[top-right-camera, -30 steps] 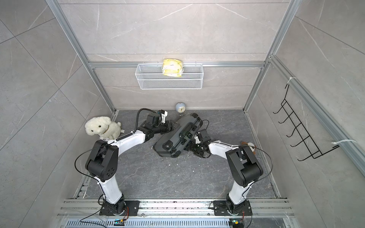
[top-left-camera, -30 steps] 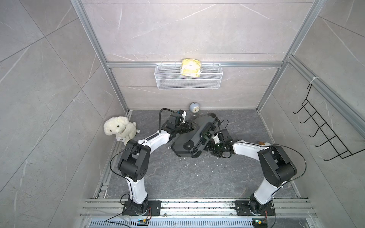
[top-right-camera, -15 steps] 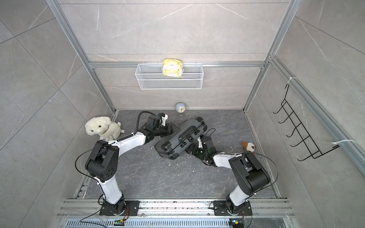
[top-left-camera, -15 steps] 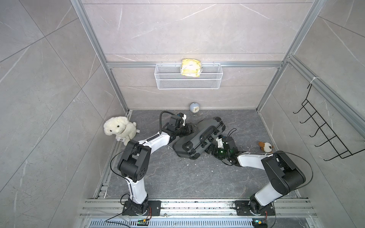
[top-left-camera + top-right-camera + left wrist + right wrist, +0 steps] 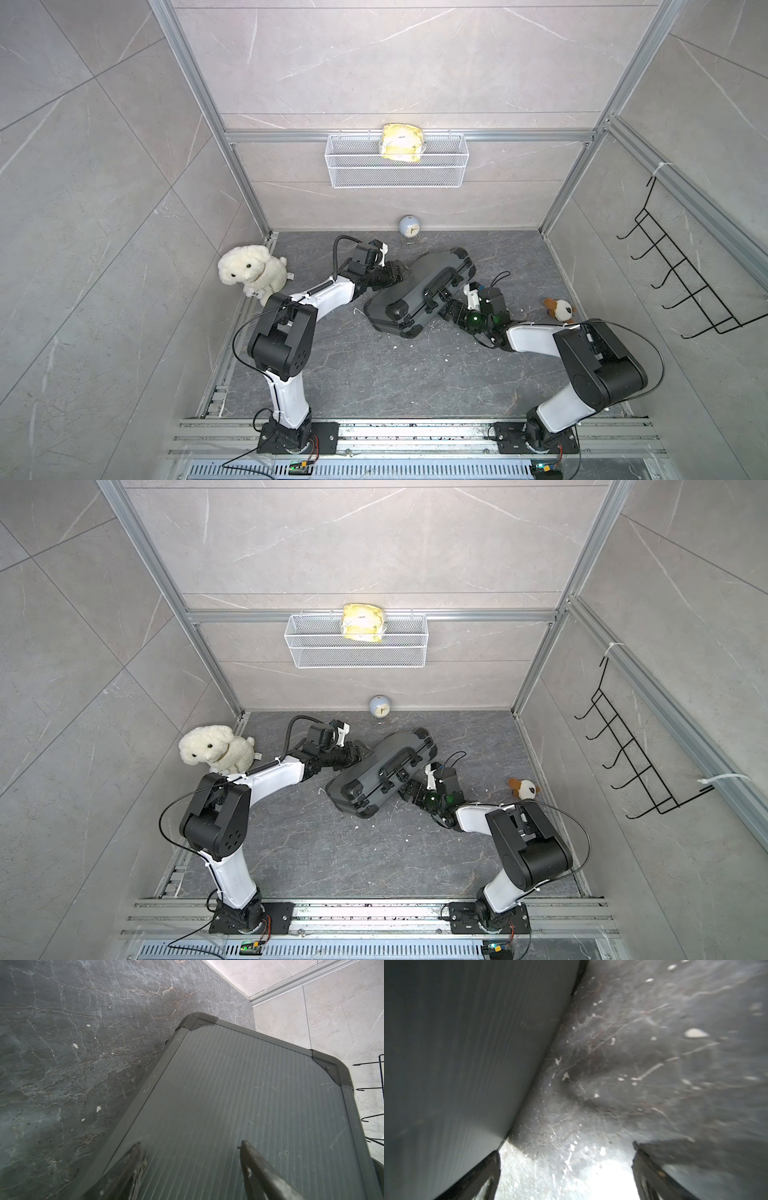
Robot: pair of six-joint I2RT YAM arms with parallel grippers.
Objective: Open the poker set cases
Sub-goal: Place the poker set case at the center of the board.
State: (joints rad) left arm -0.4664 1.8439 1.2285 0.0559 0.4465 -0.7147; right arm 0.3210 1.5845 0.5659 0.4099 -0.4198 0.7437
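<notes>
leaning shut on edge: case (image 5: 400, 296) | basket (image 5: 357, 174): yellow packet (image 5: 402, 141) | left fingers (image 5: 128, 1167), right fingers (image 5: 481, 1178) spread, holding nothing

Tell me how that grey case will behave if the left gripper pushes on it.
The grey case looks rigid, with a hard ribbed panel and corner guards, so it probably won't flex. Standing tilted on one long edge, handle up, it would likely tip over rather than slide.

Case (image 5: 399, 301) more tilted; right gripper (image 5: 565, 1148) wider apart, farther back.
</notes>
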